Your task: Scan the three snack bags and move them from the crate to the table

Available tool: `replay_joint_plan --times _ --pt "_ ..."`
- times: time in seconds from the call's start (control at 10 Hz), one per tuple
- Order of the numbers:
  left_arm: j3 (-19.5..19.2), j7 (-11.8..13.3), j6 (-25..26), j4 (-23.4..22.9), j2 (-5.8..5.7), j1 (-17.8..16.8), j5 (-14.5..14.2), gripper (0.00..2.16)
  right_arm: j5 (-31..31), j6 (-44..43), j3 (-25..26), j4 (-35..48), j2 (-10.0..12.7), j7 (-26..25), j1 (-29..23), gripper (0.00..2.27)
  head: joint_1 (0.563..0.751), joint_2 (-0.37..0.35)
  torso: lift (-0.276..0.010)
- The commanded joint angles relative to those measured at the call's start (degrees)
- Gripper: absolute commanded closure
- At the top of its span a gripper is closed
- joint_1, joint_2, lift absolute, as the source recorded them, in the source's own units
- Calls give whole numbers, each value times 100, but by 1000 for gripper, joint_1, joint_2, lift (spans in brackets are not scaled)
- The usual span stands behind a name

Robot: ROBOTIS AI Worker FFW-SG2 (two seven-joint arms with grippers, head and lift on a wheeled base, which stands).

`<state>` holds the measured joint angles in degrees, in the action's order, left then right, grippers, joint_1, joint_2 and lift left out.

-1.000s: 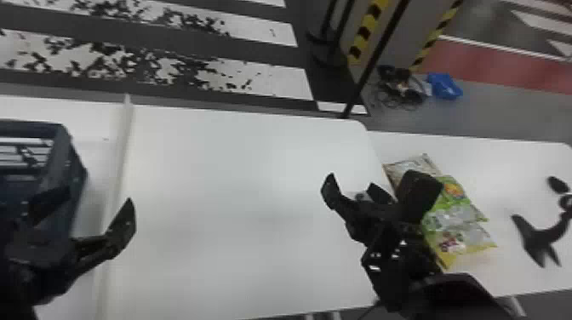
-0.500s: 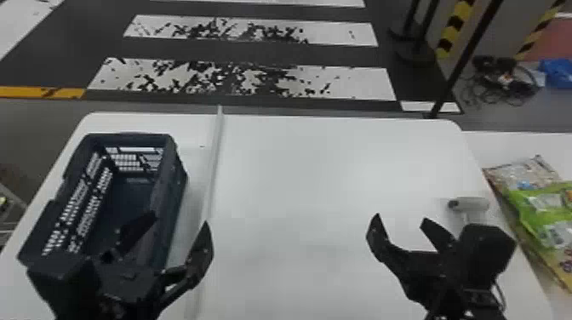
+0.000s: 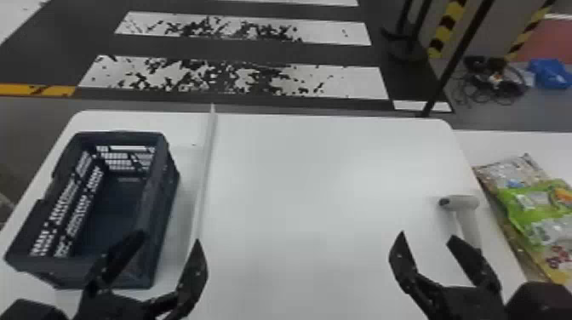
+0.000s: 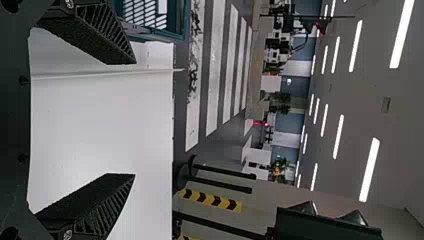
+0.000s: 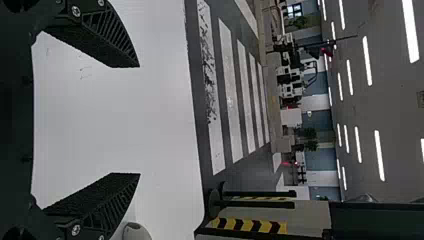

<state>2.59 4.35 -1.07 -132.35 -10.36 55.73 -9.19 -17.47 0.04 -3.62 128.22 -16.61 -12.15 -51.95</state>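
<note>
In the head view my left gripper [image 3: 170, 247] stands open over the near right corner of the dark crate [image 3: 164, 204], whose visible floor is bare. My right gripper [image 3: 427, 238] is open above the white table [image 3: 298, 191], just left of a pale handheld scanner [image 3: 461, 202]. Snack bags, a green one [image 3: 527, 204] lying over others, rest on a surface at the far right. The left wrist view has the left gripper [image 4: 134, 119] with its fingers wide apart and nothing between them. Likewise the right gripper [image 5: 139, 120] holds nothing in the right wrist view.
A raised white strip [image 3: 204, 170] runs front to back on the table between the crate and the middle. Beyond the far edge lies a floor with white stripes, and a black pole [image 3: 455, 59] rises behind the right corner.
The head view has swung left, bringing the whole crate into sight while the snack bags shifted toward the right edge. Both grippers remain open.
</note>
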Motion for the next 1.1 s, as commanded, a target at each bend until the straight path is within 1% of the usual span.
replay_joint_plan --times 0.0,0.2,1.0 --pt "58 -83 16 25 8 16 57 66 -160 -60 98 18 -150 -6 -104 120 695 -99 -62" --pt "49 -110 33 17 8 16 57 66 -213 -96 98 53 -176 -15 -113 120 695 -124 -62" --pt "5 -119 33 34 8 16 49 66 -230 -359 81 115 -247 -33 -192 120 695 -116 -62"
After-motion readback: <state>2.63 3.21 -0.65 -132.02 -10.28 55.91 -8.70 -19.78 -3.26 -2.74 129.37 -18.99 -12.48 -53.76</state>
